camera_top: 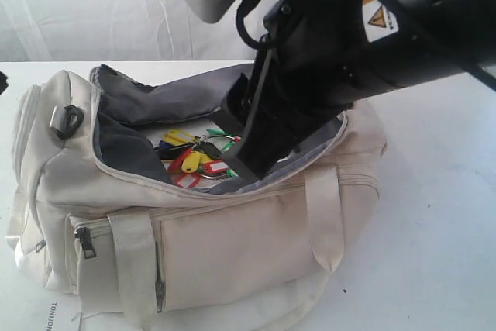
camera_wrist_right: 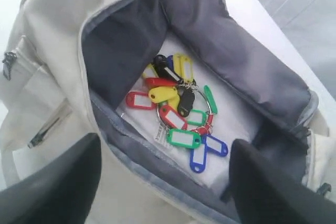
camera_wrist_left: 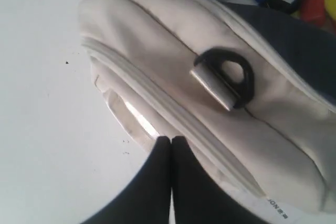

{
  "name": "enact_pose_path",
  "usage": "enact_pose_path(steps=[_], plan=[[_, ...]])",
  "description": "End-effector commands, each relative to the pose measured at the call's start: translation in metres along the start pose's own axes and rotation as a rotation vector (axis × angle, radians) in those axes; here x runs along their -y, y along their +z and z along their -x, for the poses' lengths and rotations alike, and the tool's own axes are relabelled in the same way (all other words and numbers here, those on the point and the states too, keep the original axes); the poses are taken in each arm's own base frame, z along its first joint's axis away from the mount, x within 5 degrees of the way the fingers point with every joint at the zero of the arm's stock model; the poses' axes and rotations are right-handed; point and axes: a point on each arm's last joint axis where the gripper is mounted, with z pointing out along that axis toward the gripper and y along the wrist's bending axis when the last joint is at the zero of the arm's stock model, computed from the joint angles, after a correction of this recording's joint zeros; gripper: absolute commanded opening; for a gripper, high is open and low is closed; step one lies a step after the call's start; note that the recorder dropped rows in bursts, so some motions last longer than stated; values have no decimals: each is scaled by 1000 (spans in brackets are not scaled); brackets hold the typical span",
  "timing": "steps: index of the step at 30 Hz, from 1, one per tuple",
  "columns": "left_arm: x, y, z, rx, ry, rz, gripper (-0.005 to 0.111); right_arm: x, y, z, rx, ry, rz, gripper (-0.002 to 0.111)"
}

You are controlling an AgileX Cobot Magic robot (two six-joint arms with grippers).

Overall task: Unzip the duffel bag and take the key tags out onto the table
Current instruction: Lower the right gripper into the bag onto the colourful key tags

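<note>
Right gripper (camera_top: 246, 162) is held above the open mouth of the duffel bag (camera_top: 232, 246), at the centre of the exterior view. In the right wrist view its two dark fingers (camera_wrist_right: 58, 182) are spread wide apart, with nothing held between them. Key tags (camera_top: 194, 159) are seen lying inside the bag on its pale floor, just left of the gripper in the exterior view and apart from both fingers: red, yellow, blue, green and black tags bunched on metal rings. Main zip is found undone, and grey lining (camera_top: 155, 102) is folded outward along the upper rim. Left gripper (camera_wrist_left: 170, 141) is noted at the bag's end, its fingers pressed together with nothing visible between them, the tips up in the air, clear of the cream fabric and the black strap clip (camera_wrist_left: 231, 77). Bag is rested on the white table (camera_top: 442, 230). Side pockets are zipped closed, with a dark pull (camera_top: 85, 244) hung at lower left.
</note>
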Motion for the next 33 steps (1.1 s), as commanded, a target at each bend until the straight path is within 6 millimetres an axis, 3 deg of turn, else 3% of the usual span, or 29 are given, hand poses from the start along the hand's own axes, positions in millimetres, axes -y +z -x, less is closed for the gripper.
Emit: enact_pose_path(steps=[1, 7, 10, 13, 16, 19, 21, 23, 28, 33], plan=[[21, -31, -32, 84, -22, 16, 0, 2, 13, 1, -5, 64, -33, 61], [41, -68, -62, 275, -24, 82, 0, 11, 49, -3, -65, 120, -175, 42], [47, -82, -73, 366, -43, 120, 0, 21, 89, -5, -167, 145, -197, 24], [48, -81, -76, 402, -48, 138, 0, 46, 125, -8, -302, 186, -172, 4], [48, -76, -76, 405, -55, 134, 0, 68, 153, -2, -318, 262, -11, 4], [49, -76, -76, 413, -60, 128, 0, 78, 168, 2, -298, 314, 86, 4], [50, -76, -75, 422, -68, 117, 0, 82, 183, 0, -301, 315, 99, 5], [50, -76, -75, 426, -70, 115, 0, 83, 198, -7, -325, 286, 83, 16], [50, -77, -74, 433, -73, 111, 0, 83, 221, -25, -399, 250, 62, 68], [50, -77, -74, 437, -76, 108, 0, 87, 239, -33, -393, 235, -7, 66]])
